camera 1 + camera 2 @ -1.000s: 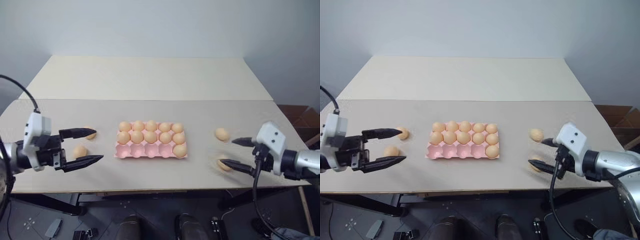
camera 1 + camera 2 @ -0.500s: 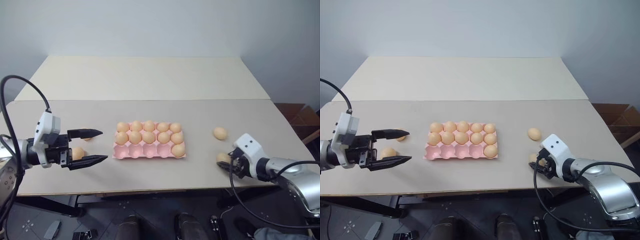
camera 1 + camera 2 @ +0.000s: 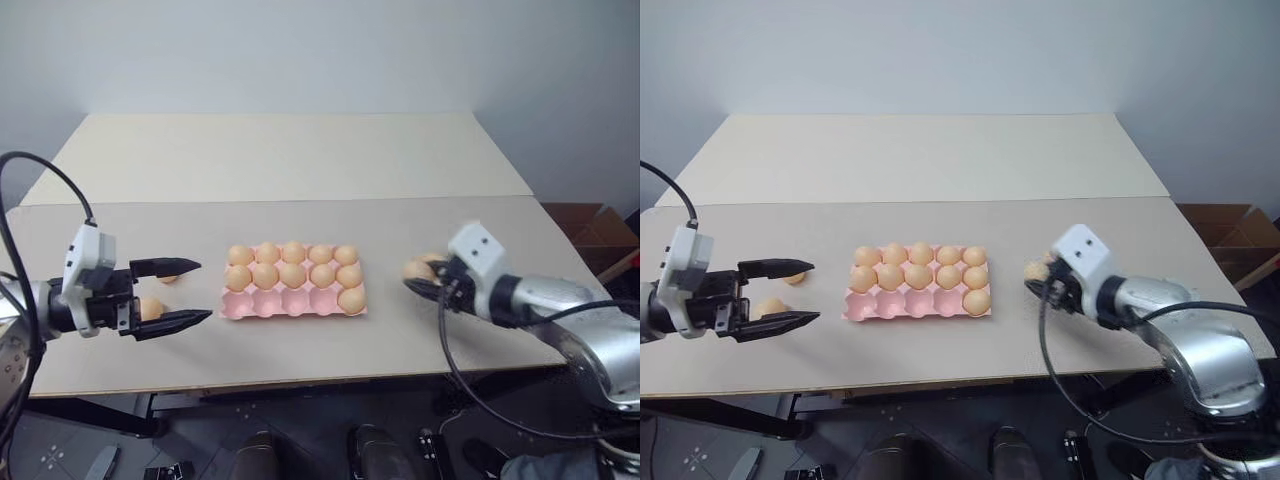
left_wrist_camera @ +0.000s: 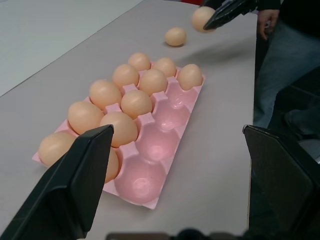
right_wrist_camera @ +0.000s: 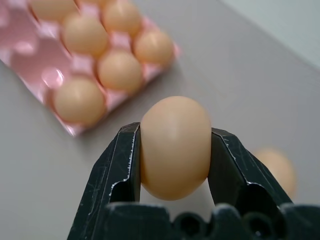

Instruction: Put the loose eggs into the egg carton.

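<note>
carton: the egg carton (image 3: 293, 293) is a flat pink moulded tray, slightly glossy, 3 rows of 5 round cups, no lid. It sits mid-table between the two arms.
eggs in carton: 11 by my count. Back two rows are full and the near row has just one, in its right-end cup, so 4 cups are bare. All smooth matte ovals, light orange-tan.
held egg: one egg (image 5: 175, 147) is pinched between the two black fingers of the right gripper (image 3: 425, 280), clear of the table and to the right of the carton. The finger pads look scuffed and scratched up close.
loose eggs on table: one egg on the right (image 4: 175, 36) lies near the held one; in the head views it's mostly hidden behind the gripper. On the left, a near egg (image 3: 151, 309) sits between the left fingers' outlines, partly covered, and a far egg (image 3: 169, 277) peeks out by the upper finger.
left gripper: the left gripper (image 3: 185, 293) has its fingers spread wide, nothing in them, hovering left of the carton.
table: pale beige table (image 3: 300, 160), flat matte top, with a seam across it.
background: a person (image 4: 287, 60) in dark clothes is cut off at the frame edge in the left wrist view.
</note>
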